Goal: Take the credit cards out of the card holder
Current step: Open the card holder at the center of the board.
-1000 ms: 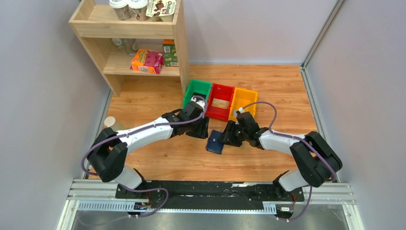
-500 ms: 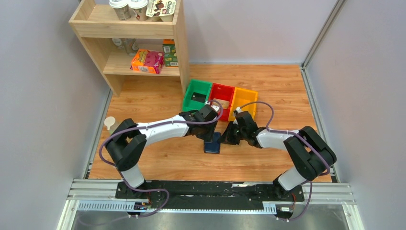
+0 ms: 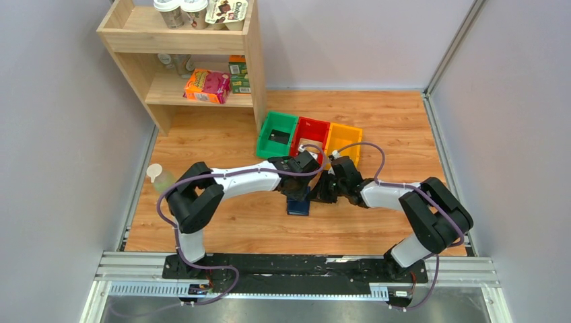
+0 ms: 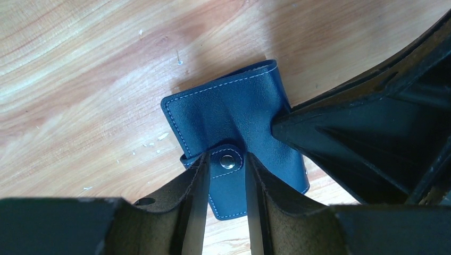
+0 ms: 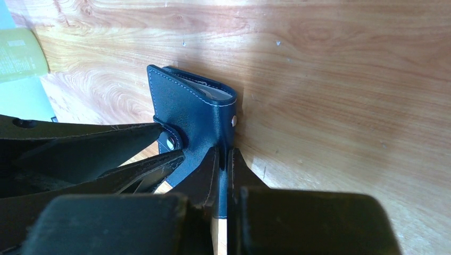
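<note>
Two grippers on one small card holder (image 3: 297,205), down at the wooden table (image 3: 256,225) in front of three coloured bins (image 3: 314,122), right between the two wrists. Folded shut, with a strap (image 4: 227,186) drawn over the open edge and fastened by a metal snap (image 4: 228,161).

Likely light, thin and limp: soft navy leather or the like, stitched round the rim, visibly buckled in the left wrist view near the pinch. Not fragile, yet floppy enough to bend or twist instead of resisting a pull, and smooth enough to slide out of a weak pinch. Best taken by the cover near an edge on one side and by the strap end on the other, so as to pop the snap by pulling the two apart. Credit cards presumably stiff and slick, tucked inside. Only a pale sliver (image 5: 215,93) showing at the mouth in the right wrist view, card or pocket lining impossible to tell.

Left gripper (image 4: 226,164): partly closed, fingers (image 4: 194,191) still apart over the strap, snap right between the tips, body of the holder just beyond them. Seemingly about to grip the strap, not the cover.

Right gripper (image 5: 223,156): clenched tight on the thin edge of the cover, just beside the strap, holder sticking out straight ahead of the tips. Resting on the table or raised a little off it, not possible to say.
</note>
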You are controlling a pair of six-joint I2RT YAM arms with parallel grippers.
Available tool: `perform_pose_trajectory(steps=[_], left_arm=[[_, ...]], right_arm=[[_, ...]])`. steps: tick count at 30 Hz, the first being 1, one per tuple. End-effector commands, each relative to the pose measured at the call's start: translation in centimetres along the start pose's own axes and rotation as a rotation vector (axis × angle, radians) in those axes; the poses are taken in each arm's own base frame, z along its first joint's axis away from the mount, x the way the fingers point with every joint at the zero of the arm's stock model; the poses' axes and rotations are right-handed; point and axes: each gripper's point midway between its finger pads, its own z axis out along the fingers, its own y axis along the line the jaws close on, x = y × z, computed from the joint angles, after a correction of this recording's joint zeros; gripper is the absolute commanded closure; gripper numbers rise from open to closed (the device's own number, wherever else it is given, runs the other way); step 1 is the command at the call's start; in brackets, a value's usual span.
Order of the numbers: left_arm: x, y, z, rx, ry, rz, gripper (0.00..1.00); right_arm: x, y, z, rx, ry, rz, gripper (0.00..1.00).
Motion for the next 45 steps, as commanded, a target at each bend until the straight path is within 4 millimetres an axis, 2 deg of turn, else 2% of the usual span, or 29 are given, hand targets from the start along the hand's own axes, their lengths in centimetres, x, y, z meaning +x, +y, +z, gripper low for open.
perform_pose_trajectory(steps=[1, 6, 8, 11, 15, 20, 27, 29, 34, 38, 40, 41, 43, 45], left_arm=[[1.4, -0.1, 0.4, -0.054, 0.044, 0.037, 0.62], [2.9, 0.6, 0.9, -0.127, 0.087, 0.082, 0.62], [3.1, 1.0, 1.0, -0.16, 0.1, 0.098, 0.65], [2.7, 1.5, 0.7, -0.192, 0.081, 0.102, 0.81], [1.1, 1.6, -0.9, -0.189, 0.003, 0.092, 0.99], [-1.2, 1.8, -4.2, -0.158, -0.127, 0.047, 1.0], [-0.5, 4.2, -5.6, -0.061, -0.233, -0.106, 1.0], [0.7, 4.6, -5.6, -0.011, -0.241, -0.157, 1.0], [3.4, 4.9, -3.9, 0.08, -0.251, -0.298, 1.0], [3.5, 4.4, -4.3, 0.143, -0.288, -0.355, 1.0], [2.9, 4.4, -5.1, 0.162, -0.328, -0.355, 0.84], [2.4, 4.3, -5.6, 0.17, -0.352, -0.35, 0.72], [1.6, 4.1, -6.2, 0.186, -0.376, -0.33, 0.58], [0.4, 3.5, -6.9, 0.199, -0.39, -0.303, 0.49]], right_arm=[[1.9, -3.3, 0.3, 0.122, 0.053, -0.005, 1.0], [2.0, -3.6, 0.3, 0.131, 0.054, -0.006, 1.0], [1.9, -3.5, 0.3, 0.129, 0.054, -0.006, 1.0], [1.9, -3.5, 0.3, 0.128, 0.053, -0.007, 1.0], [2.1, -3.6, 0.3, 0.129, 0.059, -0.01, 1.0], [2.2, -3.7, 0.3, 0.133, 0.062, -0.019, 1.0], [1.9, -4.0, -0.1, 0.163, 0.068, -0.066, 1.0], [1.5, -3.8, -0.3, 0.183, 0.062, -0.097, 0.92], [0.2, -2.5, -1.3, 0.266, 0.028, -0.216, 0.5], [-0.8, -1.0, -2.2, 0.325, -0.007, -0.298, 0.3], [-1.5, -0.6, -2.9, 0.357, -0.039, -0.327, 0.23], [-1.9, -0.6, -3.2, 0.371, -0.05, -0.329, 0.21], [-2.3, -0.6, -3.8, 0.39, -0.075, -0.335, 0.18], [-2.7, -0.7, -4.3, 0.399, -0.093, -0.337, 0.16]])
